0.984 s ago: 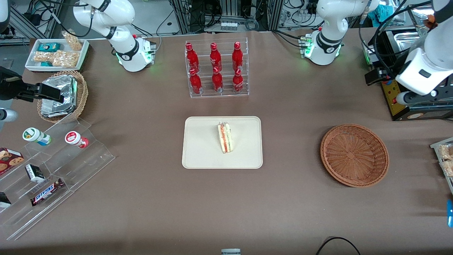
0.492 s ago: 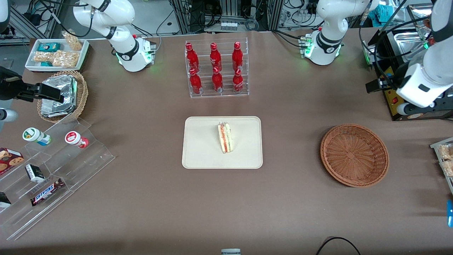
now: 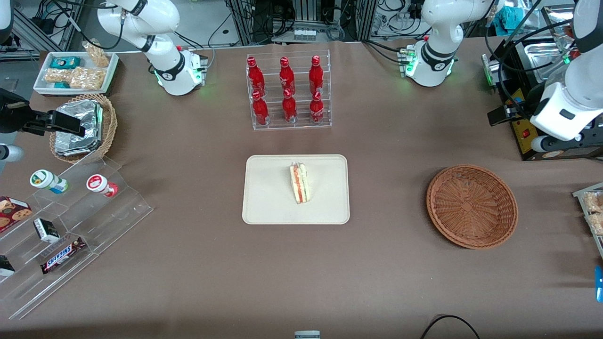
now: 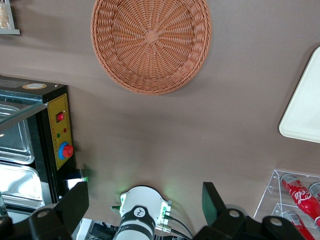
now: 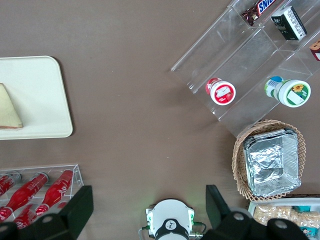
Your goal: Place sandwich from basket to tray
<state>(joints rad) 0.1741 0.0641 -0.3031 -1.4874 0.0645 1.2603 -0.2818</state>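
Front view: looking steeply down from high above at the whole desk (image 3: 188, 263), taking in both arm bases.
Left wrist view: looking straight down from well above, past the spread fingers (image 4: 75, 202) of the gripper (image 4: 145, 202), at the basket (image 4: 151, 42).
Right wrist view: looking straight down from high up.
Shared: the tray (image 3: 268, 188) (image 4: 305, 110) (image 5: 40, 100) is showing in all three; the sandwich (image 3: 299, 182) (image 5: 9, 116) in two.

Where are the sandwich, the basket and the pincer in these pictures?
sandwich (image 3: 300, 182), front view, its striped cut side.
basket (image 3: 472, 205), front view, its woven floor.
pincer (image 4: 145, 199), left wrist view, open, the gap between its fingertips, high above the table.
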